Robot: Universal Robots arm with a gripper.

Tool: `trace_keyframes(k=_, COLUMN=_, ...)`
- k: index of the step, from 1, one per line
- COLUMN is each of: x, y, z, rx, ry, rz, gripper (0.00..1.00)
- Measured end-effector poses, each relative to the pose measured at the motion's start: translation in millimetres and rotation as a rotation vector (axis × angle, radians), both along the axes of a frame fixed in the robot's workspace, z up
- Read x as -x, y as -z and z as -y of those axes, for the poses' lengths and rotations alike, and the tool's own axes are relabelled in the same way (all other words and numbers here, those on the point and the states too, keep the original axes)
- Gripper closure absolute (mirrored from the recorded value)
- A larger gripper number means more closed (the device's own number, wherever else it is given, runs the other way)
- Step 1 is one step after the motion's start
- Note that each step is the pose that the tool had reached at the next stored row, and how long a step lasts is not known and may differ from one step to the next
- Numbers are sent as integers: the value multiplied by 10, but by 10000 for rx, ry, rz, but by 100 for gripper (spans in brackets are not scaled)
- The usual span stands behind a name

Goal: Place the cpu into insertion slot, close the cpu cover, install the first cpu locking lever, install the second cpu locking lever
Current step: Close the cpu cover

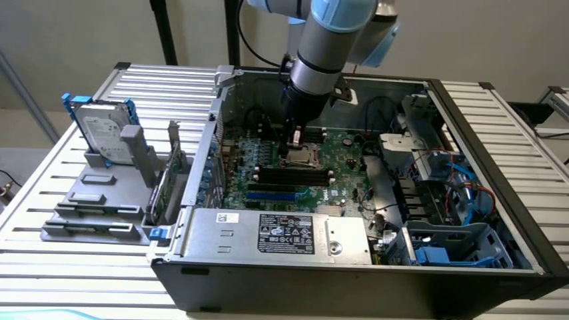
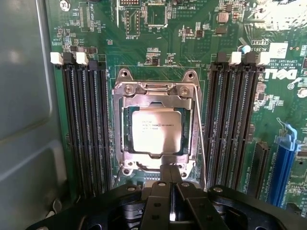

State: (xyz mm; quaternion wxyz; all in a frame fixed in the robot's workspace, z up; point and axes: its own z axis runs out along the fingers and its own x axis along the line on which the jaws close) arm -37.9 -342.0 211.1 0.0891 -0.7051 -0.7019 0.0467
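Observation:
The cpu [image 2: 157, 128] lies silver face up in the insertion slot [image 2: 126, 130] on the green board. The cpu cover [image 2: 156, 92], a silver frame, lies flat over its edges. A thin wire locking lever [image 2: 199, 139] runs along one side of the socket. My gripper [image 2: 171, 168] is shut with nothing between its fingers, and its tips are at the cover's near edge. In the exterior view the gripper [image 1: 292, 148] reaches straight down into the open computer case, right over the socket [image 1: 300, 157].
Long black memory slots [image 2: 86, 129] flank the socket on both sides, with a blue slot [image 2: 280, 163] further out. The power supply [image 1: 276, 233] sits at the case front. Cables and a blue drive cage [image 1: 454, 243] are at the exterior view's right. A hard drive [image 1: 102, 130] stands outside on the left.

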Motion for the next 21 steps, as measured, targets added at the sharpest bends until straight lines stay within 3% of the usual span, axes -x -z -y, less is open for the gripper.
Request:
trace_keyframes(k=6, x=12, y=72, z=-8, rx=-111, ry=0, rz=0, gripper=89)
trace_keyframes(k=11, x=12, y=81, z=-9, rx=-122, ry=0, rz=-5, gripper=89)
trace_keyframes(k=17, x=43, y=-43, z=-1, rx=-138, ry=1, rz=-58, gripper=89)
trace_keyframes(k=21, x=163, y=-91, z=41, rx=-162, ry=1, rz=-60, gripper=89)
